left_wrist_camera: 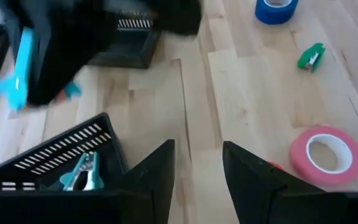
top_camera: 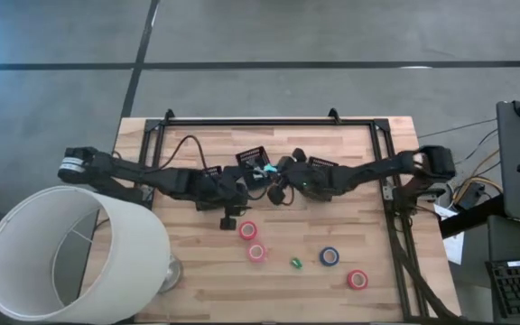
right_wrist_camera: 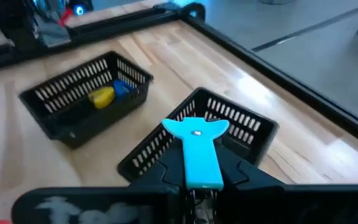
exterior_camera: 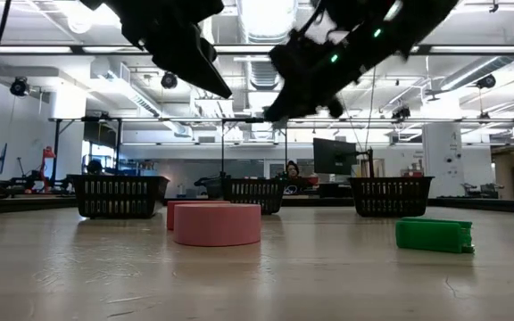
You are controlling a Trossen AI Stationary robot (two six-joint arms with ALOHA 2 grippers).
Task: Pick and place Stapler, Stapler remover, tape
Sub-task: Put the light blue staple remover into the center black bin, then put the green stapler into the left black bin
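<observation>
Right gripper (right_wrist_camera: 197, 186), fingers closed on a light-blue staple remover (right_wrist_camera: 196, 152), held above the middle black mesh bin (right_wrist_camera: 229, 127); the fingertips are hidden beneath the tool. Left gripper (left_wrist_camera: 197, 165), fingers parted and holding nothing, just beside a bin containing a teal staple remover (left_wrist_camera: 82, 173), only partly visible through the open top. A further bin (right_wrist_camera: 86, 96) holds yellow and blue items too blurred to identify. On the table (top_camera: 206, 271) lie three pink tape rolls (top_camera: 248, 230), a blue tape roll (top_camera: 329, 256) and a green stapler (top_camera: 295, 263); in the low view only one pink roll shows clearly, a second mostly hidden behind it.
</observation>
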